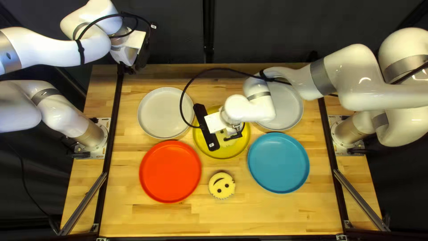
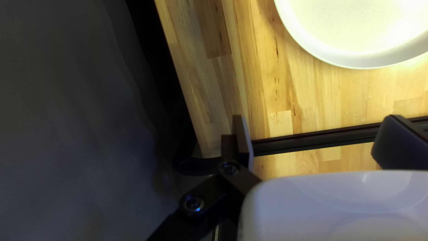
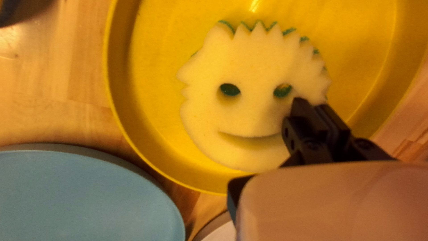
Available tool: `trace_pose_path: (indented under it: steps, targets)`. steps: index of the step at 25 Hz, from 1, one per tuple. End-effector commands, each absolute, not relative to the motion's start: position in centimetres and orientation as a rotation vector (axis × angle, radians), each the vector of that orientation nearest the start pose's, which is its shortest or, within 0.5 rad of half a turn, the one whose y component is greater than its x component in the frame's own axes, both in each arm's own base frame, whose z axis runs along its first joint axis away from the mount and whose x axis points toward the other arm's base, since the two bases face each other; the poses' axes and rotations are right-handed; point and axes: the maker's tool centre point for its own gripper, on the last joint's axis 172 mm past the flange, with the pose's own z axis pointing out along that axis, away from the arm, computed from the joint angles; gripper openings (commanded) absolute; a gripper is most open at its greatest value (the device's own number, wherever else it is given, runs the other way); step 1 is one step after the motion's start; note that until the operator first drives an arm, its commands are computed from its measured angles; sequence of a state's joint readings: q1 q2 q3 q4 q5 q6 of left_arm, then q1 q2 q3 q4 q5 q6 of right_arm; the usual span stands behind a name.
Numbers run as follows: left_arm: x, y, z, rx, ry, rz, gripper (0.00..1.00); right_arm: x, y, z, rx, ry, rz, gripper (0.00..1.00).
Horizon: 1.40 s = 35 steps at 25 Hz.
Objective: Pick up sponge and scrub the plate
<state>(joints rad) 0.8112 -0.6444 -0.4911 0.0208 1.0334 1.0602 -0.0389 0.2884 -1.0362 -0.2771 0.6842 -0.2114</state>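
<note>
Top left view, near to far: the table sponge (image 1: 218,191) lies face up between the red plate (image 1: 170,171) and the blue plate (image 1: 278,163). Behind it, the plate sponge (image 3: 249,58) lies face up in the yellow plate (image 1: 227,153); the right gripper (image 1: 234,135) is over it, jaws closed together, contact uncertain. Farther, the white plate (image 1: 162,112) and the grey plate (image 1: 290,108), partly under the right arm (image 1: 356,82). Farthest, the left gripper (image 1: 132,69), jaws wide apart, at the table's far left corner.

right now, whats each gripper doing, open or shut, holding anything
Left gripper: open, fingers wide apart, holding nothing.
Right gripper: closed, nothing visible between its fingers, tips over the smiley sponge on the yellow plate.
</note>
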Motion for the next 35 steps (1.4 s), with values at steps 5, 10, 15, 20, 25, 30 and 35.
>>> trace_pose_path:
  steps: [5, 10, 15, 20, 25, 30, 35]
  targets:
    - [21.6, 23.3, 19.3, -3.022, 0.393, -0.07, 1.0, 52.6, -8.6, 6.8, -3.285, -0.621, -0.063, 0.0]
    - [21.6, 23.3, 19.3, -3.022, 0.393, -0.07, 1.0, 52.5, -8.5, 6.3, -3.284, -0.622, -0.055, 0.0]
    - [21.6, 23.3, 19.3, -3.022, 0.393, -0.07, 1.0, 51.9, -5.0, 6.4, -3.285, -0.664, -0.055, 0.0]
    - [21.6, 23.3, 19.3, -3.022, 0.393, -0.07, 1.0, 51.6, -1.4, 6.3, -3.263, -0.704, -0.057, 0.0]
    - [21.6, 23.3, 19.3, -3.022, 0.393, -0.07, 1.0, 51.7, -1.3, 5.7, -3.214, -0.696, -0.069, 0.0]
    - [21.6, 23.3, 19.3, -3.022, 0.393, -0.07, 1.0, 51.4, -3.9, 5.3, -3.196, -0.682, -0.082, 0.0]
    - [21.6, 23.3, 19.3, -3.022, 0.393, -0.07, 1.0, 51.8, -6.9, 4.7, -3.192, -0.667, -0.081, 0.0]
